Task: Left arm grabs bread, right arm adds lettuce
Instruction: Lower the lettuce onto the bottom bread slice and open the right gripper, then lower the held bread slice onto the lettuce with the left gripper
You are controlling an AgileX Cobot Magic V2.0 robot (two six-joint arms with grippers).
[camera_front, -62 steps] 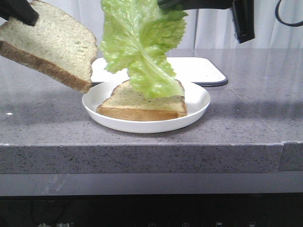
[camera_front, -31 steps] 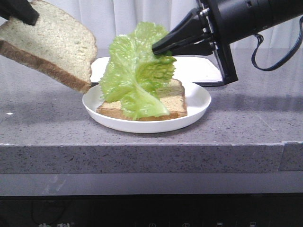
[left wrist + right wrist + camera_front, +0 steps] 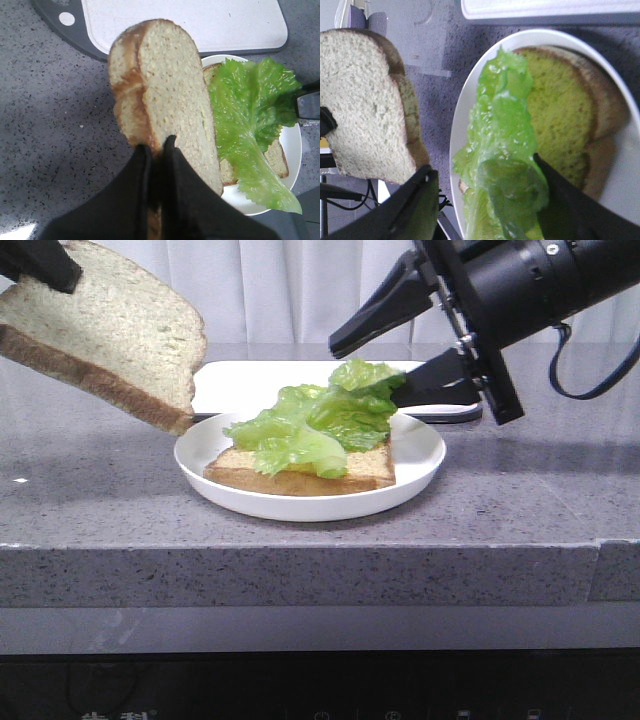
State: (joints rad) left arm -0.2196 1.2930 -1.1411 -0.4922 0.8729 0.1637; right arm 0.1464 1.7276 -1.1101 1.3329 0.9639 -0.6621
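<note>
Lettuce (image 3: 320, 422) is now lying draped over the thinner slice (image 3: 300, 468) on the plate (image 3: 420, 455), where half a second ago it was hanging nearly upright, pinched by the right hand (image 3: 375, 365). That hand is spreading wide, one finger touching the leaf's far end, so the release looks about done. The left hand (image 3: 156, 150) is pinching the bread (image 3: 105, 335), holding it tilted above the counter (image 3: 520, 500), unmoved.

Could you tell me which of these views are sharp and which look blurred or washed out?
Front view: sharp; the thick bread slice casts a soft shadow on the grey speckled counter.
Left wrist view: crisp on the ruffled green lettuce leaf; the white cutting board is nearly featureless.
Right wrist view: the leaf lies soft and smeary, close between the open black fingers.
</note>
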